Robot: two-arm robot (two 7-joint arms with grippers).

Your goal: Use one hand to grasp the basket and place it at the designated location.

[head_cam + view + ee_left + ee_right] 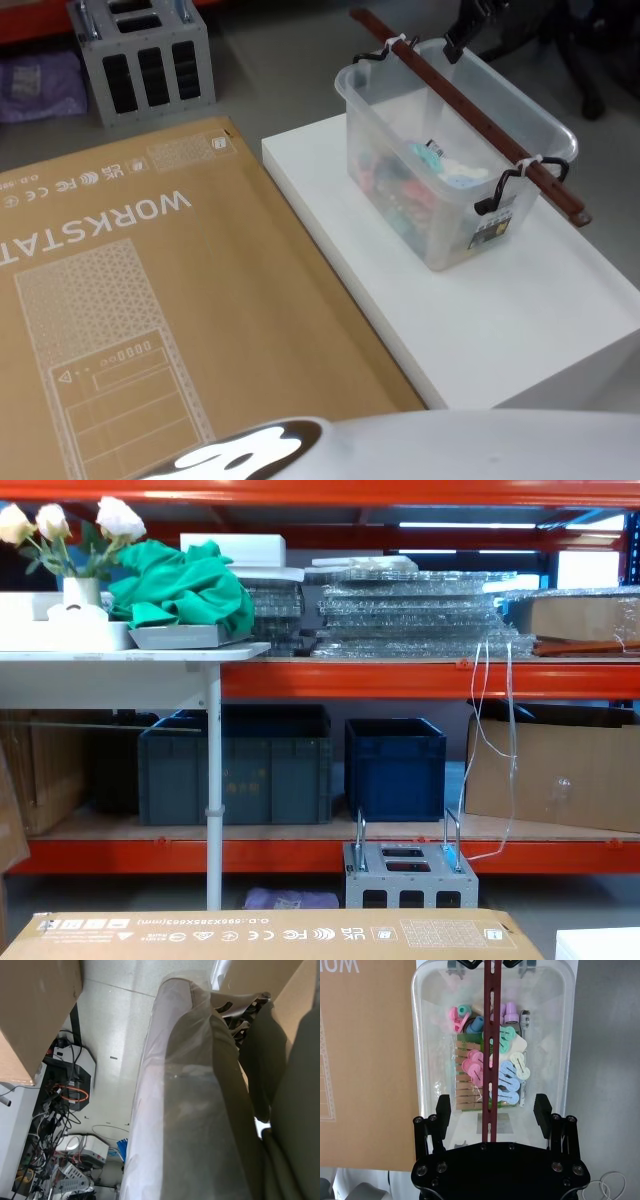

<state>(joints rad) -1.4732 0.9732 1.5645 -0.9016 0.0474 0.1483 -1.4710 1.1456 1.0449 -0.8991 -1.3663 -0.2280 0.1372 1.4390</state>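
The basket [452, 215] is a pale translucent tub standing on a white platform [520, 320] at the right. It holds several coloured clothes pegs and small items. A dark red bar [470, 105] is tied across its rim as a handle, held by white ties to the black handles at both ends. My right gripper [470, 25] hovers over the basket's near half. In the right wrist view the right gripper [492, 1105] is open, one finger [443, 1107] on each side of the bar [490, 1055], above the basket [418, 1060] and not touching it. My left arm hangs low beside my body.
A large flat brown cardboard box [150, 300] lies left of the platform, also seen in the chest view [270, 935]. A grey metal block [145, 55] stands on the floor behind it. Shelving with dark blue crates [395, 765] lines the back.
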